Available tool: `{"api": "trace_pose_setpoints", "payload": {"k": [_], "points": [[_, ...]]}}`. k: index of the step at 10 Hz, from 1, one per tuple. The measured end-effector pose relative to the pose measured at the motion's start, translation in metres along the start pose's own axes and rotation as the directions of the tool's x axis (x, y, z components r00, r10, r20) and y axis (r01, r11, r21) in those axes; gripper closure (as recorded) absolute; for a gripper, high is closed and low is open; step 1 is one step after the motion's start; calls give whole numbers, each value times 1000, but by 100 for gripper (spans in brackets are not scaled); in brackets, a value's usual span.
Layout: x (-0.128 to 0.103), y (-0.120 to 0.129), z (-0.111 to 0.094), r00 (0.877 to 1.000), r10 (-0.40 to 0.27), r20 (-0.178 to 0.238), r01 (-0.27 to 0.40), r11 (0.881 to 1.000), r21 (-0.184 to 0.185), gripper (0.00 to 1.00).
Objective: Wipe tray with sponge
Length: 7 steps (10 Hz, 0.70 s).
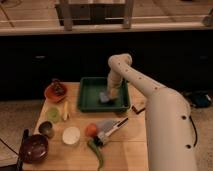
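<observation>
Your pincer [111, 94] reaches down into the one dark green rectangular plastic tray [87, 97], right at the single small grey-blue sponge block [104, 97]; you cannot tell its grip. One round orange-red plate [48, 95] sits left of the tray on the wooden tabletop [125, 145].

**Gripper [111, 93] down inside tray [89, 102], at sponge [104, 97]**

Centre of frame: dark green tray on the wooden counter [131, 146]. Near the tray's middle, small grey-blue sponge lying on its floor. White arm [146, 91] bent over from the right edge, gripper lowered into the tray, right at the sponge. Left of the tray: orange-red plate [49, 94] with a dark item on it. Below the tray: grey blade [108, 126] with white handle, white disc [71, 135] further left, dark red bowl [34, 148] at lower left.
</observation>
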Motion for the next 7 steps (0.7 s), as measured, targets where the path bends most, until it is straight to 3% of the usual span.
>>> {"api": "trace_pose_setpoints", "payload": {"k": [7], "points": [[4, -2, 1, 1000, -9, 20, 9, 1000, -7, 100]]}}
